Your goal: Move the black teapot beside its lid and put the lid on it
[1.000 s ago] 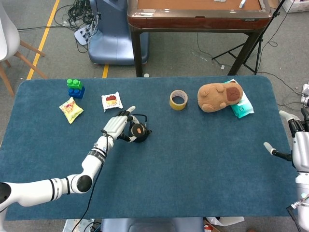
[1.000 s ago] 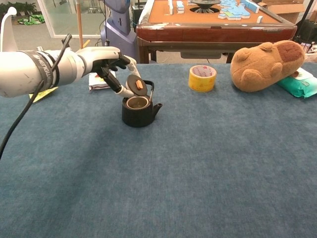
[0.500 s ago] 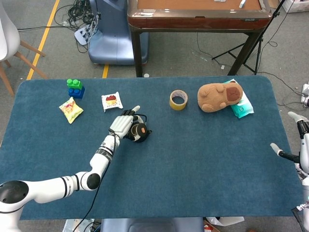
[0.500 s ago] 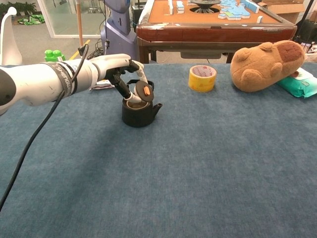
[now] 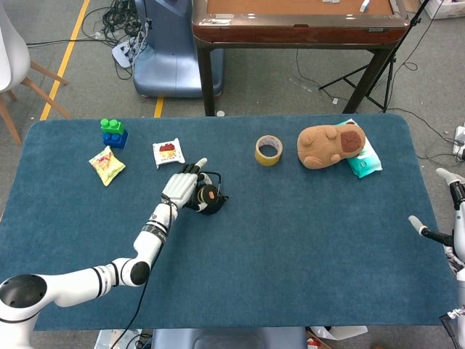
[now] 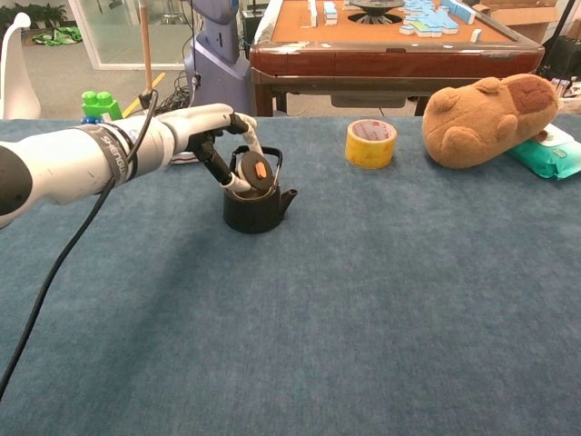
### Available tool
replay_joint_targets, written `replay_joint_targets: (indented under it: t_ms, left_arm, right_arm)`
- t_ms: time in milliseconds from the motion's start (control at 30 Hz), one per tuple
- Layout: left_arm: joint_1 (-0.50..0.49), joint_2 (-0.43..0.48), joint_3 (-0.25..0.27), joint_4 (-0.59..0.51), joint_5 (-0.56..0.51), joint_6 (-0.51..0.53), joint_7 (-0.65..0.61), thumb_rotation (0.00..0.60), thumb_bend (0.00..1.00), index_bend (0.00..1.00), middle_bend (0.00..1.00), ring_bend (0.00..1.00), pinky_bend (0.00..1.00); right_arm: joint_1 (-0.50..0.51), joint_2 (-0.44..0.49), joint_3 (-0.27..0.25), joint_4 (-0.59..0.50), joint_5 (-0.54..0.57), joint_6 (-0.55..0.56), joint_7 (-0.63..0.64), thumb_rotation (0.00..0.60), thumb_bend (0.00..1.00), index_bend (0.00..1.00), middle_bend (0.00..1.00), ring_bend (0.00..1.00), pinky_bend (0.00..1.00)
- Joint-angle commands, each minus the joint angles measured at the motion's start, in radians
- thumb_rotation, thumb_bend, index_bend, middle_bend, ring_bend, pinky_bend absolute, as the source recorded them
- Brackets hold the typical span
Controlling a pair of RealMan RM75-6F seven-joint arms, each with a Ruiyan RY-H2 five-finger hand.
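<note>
The black teapot (image 6: 257, 205) (image 5: 212, 201) stands upright on the blue table, spout pointing right in the chest view. Its dark lid (image 6: 255, 171) with an orange knob is tilted over the pot's mouth, pinched by my left hand (image 6: 211, 132) (image 5: 183, 187), which reaches in from the left just above the pot. Whether the lid's low edge touches the rim I cannot tell. My right hand (image 5: 445, 218) hangs off the table's right edge in the head view, fingers apart, holding nothing.
A yellow tape roll (image 6: 371, 143) and a brown plush animal (image 6: 491, 107) on a teal packet (image 6: 545, 150) lie at the back right. Behind my left hand are a snack packet (image 5: 168, 152), a yellow packet (image 5: 106, 164) and green-blue blocks (image 5: 112, 132).
My left hand has carried the lid right and down, from beside the pot's handle to a tilted position right over the mouth. The right hand drew slightly further off the table.
</note>
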Motion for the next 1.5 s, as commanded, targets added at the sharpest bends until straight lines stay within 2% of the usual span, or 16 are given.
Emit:
replay_joint_targets:
  t_ms: [33,267,500,633,800,900,1033,1067,1100,1200,1333,1400,1500]
  left_arm:
    - [0.005,-0.007,0.002,0.014,0.004,-0.01,-0.007,0.6,0.24,0.48,0.0,0.0,0.0]
    - [0.011,-0.018,0.002,0.037,0.009,-0.024,-0.011,0.6,0.24,0.45,0.0,0.0,0.0]
    - [0.02,-0.015,-0.007,0.04,0.003,-0.024,-0.01,0.6,0.24,0.14,0.0,0.0,0.0]
    - [0.021,-0.013,-0.013,0.037,-0.007,-0.023,-0.002,0.6,0.24,0.04,0.0,0.0,0.0]
    - [0.035,0.005,-0.027,0.002,0.004,-0.004,-0.017,0.6,0.24,0.04,0.0,0.0,0.0]
    - [0.046,0.034,-0.03,-0.037,0.012,0.0,-0.021,0.6,0.24,0.08,0.0,0.0,0.0]
    - [0.067,0.084,-0.022,-0.106,0.026,0.011,-0.019,0.598,0.24,0.29,0.0,0.0,0.0]
    - [0.071,0.095,-0.021,-0.123,0.027,0.012,-0.019,0.569,0.24,0.32,0.0,0.0,0.0]
    - [0.076,0.107,-0.018,-0.141,0.028,0.012,-0.018,0.513,0.24,0.33,0.0,0.0,0.0]
    - [0.094,0.145,-0.005,-0.201,0.05,0.026,-0.015,0.274,0.24,0.36,0.0,0.0,0.0]
    - [0.102,0.163,0.016,-0.23,0.076,0.031,-0.005,0.049,0.24,0.37,0.0,0.0,0.0]
    - [0.102,0.158,0.024,-0.223,0.088,0.042,0.008,0.002,0.24,0.37,0.0,0.0,0.0]
    - [0.103,0.142,0.032,-0.196,0.118,0.074,0.024,0.0,0.24,0.39,0.04,0.0,0.0]
  right_arm:
    - [-0.001,0.0,0.001,-0.002,-0.002,0.003,-0.003,0.6,0.08,0.21,0.25,0.04,0.06]
    - [0.001,0.0,0.001,-0.008,-0.007,0.002,-0.009,0.6,0.08,0.21,0.25,0.04,0.06]
    - [0.002,0.002,0.0,-0.009,-0.006,-0.005,-0.006,0.6,0.08,0.21,0.25,0.04,0.06]
    - [-0.002,0.006,0.0,-0.012,-0.011,0.002,-0.005,0.6,0.08,0.21,0.25,0.04,0.06]
    - [-0.007,0.008,0.0,-0.014,-0.013,0.008,0.0,0.6,0.08,0.21,0.25,0.04,0.06]
    - [-0.008,0.008,0.001,-0.014,-0.017,0.01,0.003,0.6,0.08,0.21,0.25,0.04,0.06]
    - [-0.007,0.009,0.002,-0.016,-0.022,0.013,0.002,0.6,0.08,0.21,0.25,0.04,0.06]
    - [-0.007,0.008,0.003,-0.017,-0.023,0.013,0.001,0.6,0.08,0.21,0.25,0.04,0.06]
    - [-0.006,0.008,0.003,-0.018,-0.024,0.014,0.002,0.6,0.08,0.2,0.25,0.04,0.06]
    - [-0.004,0.005,0.004,-0.019,-0.028,0.014,0.0,0.6,0.08,0.21,0.25,0.04,0.06]
    - [-0.002,0.002,0.004,-0.02,-0.032,0.013,0.001,0.6,0.08,0.21,0.25,0.04,0.06]
    - [-0.003,0.0,0.003,-0.02,-0.034,0.014,-0.001,0.6,0.08,0.21,0.25,0.04,0.06]
    - [-0.004,0.002,0.003,-0.021,-0.033,0.015,-0.001,0.6,0.08,0.21,0.25,0.04,0.06]
